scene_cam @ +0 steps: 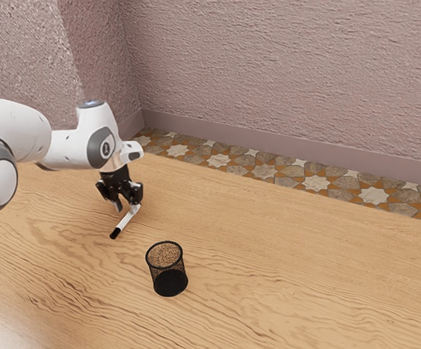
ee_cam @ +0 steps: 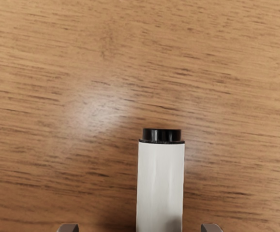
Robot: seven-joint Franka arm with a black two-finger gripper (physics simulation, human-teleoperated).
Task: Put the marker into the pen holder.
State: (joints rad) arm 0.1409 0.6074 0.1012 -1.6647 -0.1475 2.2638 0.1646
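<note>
My gripper (scene_cam: 129, 206) is low over the table with its fingers apart, at the end of the white marker (scene_cam: 127, 219) away from its black cap. The marker lies slanted on the wood, its cap pointing toward the exterior view's lower left. In the wrist view the marker's white body (ee_cam: 160, 186) runs between the two fingertips of the gripper (ee_cam: 140, 228), with a gap on either side. The black mesh pen holder (scene_cam: 168, 269) stands upright, toward the exterior view's lower right from the gripper; nothing is seen inside it.
The wooden table (scene_cam: 283, 254) stretches toward the exterior view's right. Beyond its far edge are a patterned tile floor (scene_cam: 315, 183) and a rough pinkish wall (scene_cam: 283, 65).
</note>
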